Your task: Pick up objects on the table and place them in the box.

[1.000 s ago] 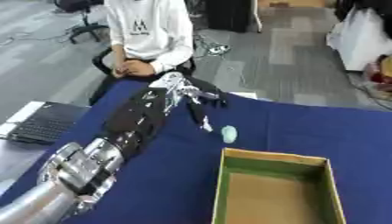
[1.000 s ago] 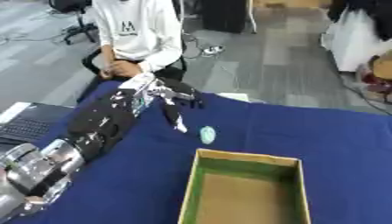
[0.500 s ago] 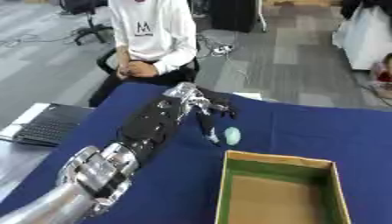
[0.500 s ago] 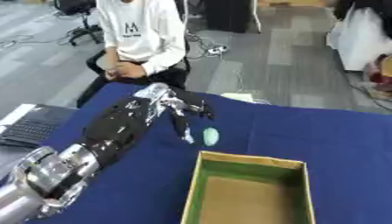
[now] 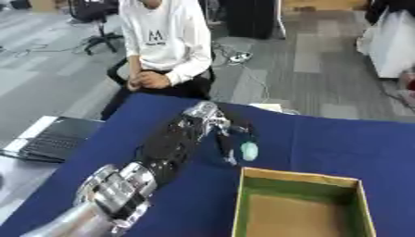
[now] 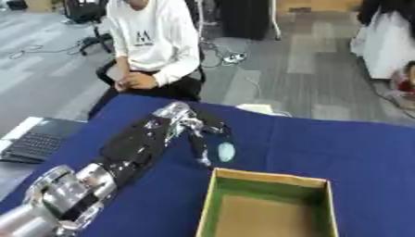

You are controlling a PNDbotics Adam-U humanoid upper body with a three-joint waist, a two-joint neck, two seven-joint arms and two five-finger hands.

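Observation:
A small pale green rounded object (image 5: 249, 150) lies on the blue table (image 5: 340, 139), just beyond the far left corner of the box. The cardboard box (image 5: 298, 206) has a green inside rim and a bare brown floor. My left hand (image 5: 217, 128) reaches across the table from the lower left, fingers spread and open. Its fingers (image 6: 198, 147) hang down just left of the green object, close to it; contact cannot be made out. My right hand shows in neither view.
A dark laptop (image 5: 48, 141) sits on a grey surface off the table's left edge. A white slip of paper (image 5: 266, 108) lies at the table's far edge. A person sits just beyond that edge.
My left arm has moved mainly downward, lowering the hand beside the green object. The head camera also shifted, so the box sits lower right.

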